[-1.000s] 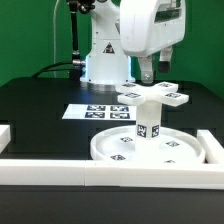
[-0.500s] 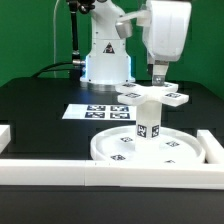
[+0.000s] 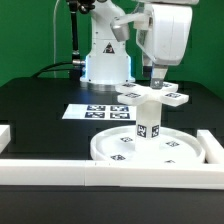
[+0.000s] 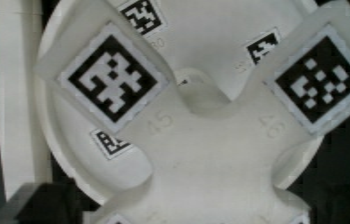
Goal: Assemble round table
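No readable text or brands anywhere, apart from small molded numbers on the cross-shaped base piece. Otherwise only black-and-white square tags, on cross-shaped base piece (image 3: 155,95) (image 4: 198,110), short cylindrical leg (image 3: 147,125), round disc (image 3: 110,150) and marker board (image 3: 98,112). Patterns coded, not legible as characters.

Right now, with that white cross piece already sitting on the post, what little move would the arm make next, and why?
Probably lower the open fingers around the cross piece. The cross-shaped base piece sits on the leg, which stands upright in the round disc. The end effector hangs open just above it, holding nothing, and is coming down towards it. Whether the cross is screwed tight cannot be told.
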`<state>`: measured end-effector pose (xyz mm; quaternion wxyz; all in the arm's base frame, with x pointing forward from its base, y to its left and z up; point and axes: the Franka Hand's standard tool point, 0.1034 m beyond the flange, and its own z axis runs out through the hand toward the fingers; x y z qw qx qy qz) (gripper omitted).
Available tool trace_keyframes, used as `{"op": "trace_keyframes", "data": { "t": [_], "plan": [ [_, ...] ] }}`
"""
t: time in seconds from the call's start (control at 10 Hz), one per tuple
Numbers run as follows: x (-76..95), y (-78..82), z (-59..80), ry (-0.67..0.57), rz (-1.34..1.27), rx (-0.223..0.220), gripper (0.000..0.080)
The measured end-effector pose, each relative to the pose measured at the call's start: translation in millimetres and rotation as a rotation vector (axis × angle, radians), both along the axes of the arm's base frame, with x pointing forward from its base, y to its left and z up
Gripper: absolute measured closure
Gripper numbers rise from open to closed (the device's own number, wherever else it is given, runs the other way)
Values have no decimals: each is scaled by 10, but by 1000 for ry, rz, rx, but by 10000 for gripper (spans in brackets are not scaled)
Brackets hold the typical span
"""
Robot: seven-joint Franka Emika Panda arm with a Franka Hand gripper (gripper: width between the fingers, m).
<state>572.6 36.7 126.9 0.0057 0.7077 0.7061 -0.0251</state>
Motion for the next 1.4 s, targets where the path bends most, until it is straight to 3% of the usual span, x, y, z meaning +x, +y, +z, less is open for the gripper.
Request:
{"op": "trace_keyframes", "data": {
  "t": [1.3,1.4],
  "plan": [
    [-62,-30,-193,31,-40,-6,151],
    [-62,-35,-194,31,-40,-6,177]
  ]
}}
